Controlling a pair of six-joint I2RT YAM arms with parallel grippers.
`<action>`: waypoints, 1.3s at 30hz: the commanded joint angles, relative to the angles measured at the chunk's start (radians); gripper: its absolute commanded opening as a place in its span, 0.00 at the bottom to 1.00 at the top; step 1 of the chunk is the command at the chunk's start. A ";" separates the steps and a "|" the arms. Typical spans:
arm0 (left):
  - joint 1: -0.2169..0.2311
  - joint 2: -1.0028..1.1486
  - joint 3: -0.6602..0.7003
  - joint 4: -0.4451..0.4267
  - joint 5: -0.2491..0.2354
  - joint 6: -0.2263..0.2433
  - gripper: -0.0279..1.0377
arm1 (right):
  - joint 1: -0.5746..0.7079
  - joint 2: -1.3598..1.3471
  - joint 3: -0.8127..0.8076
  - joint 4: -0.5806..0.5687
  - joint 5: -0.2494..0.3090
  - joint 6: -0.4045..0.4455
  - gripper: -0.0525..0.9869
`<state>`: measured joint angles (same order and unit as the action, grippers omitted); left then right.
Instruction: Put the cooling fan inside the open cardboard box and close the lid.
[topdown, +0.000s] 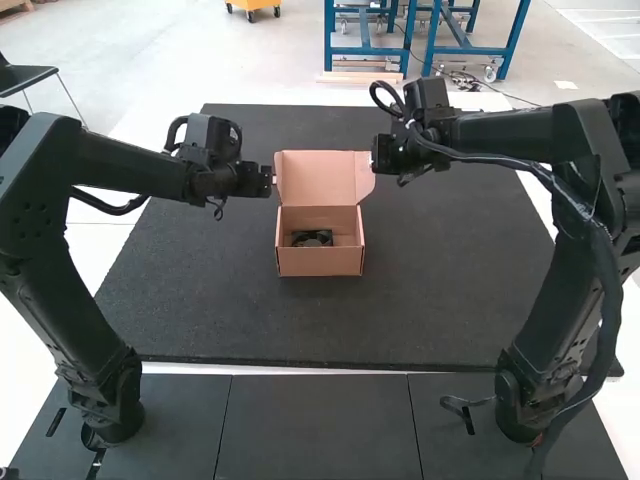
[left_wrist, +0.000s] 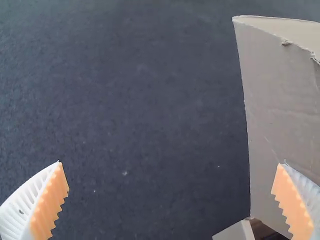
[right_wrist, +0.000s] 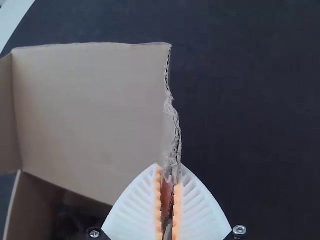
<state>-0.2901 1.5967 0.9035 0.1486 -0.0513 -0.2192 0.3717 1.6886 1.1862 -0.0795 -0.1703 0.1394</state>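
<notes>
The cooling fan lay flat on the floor of the cardboard box, well below both jaws; its heading was too dim to tell. The lid stood upright. The right gripper pinched the lid's right edge, and the left gripper gaped wide beside the left edge.

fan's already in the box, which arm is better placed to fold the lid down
Right, probably. The right fingers are shut on the lid's side edge; the left fingers are open beside the other edge, holding nothing.
</notes>
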 joint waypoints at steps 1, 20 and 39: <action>-0.009 0.000 0.035 -0.001 0.013 -0.011 0.93 | -0.002 -0.004 0.004 0.009 -0.021 0.008 0.10; -0.046 -0.006 0.038 -0.015 0.041 -0.029 0.93 | 0.101 0.017 -0.002 0.001 -0.055 0.014 0.03; -0.050 -0.020 0.029 -0.086 0.056 -0.028 0.93 | 0.145 0.022 -0.008 -0.109 -0.054 -0.006 0.03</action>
<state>-0.3321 1.5970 0.9035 0.0624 -0.0116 -0.2413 0.4965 1.6882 1.1862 -0.1604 -0.1993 0.1452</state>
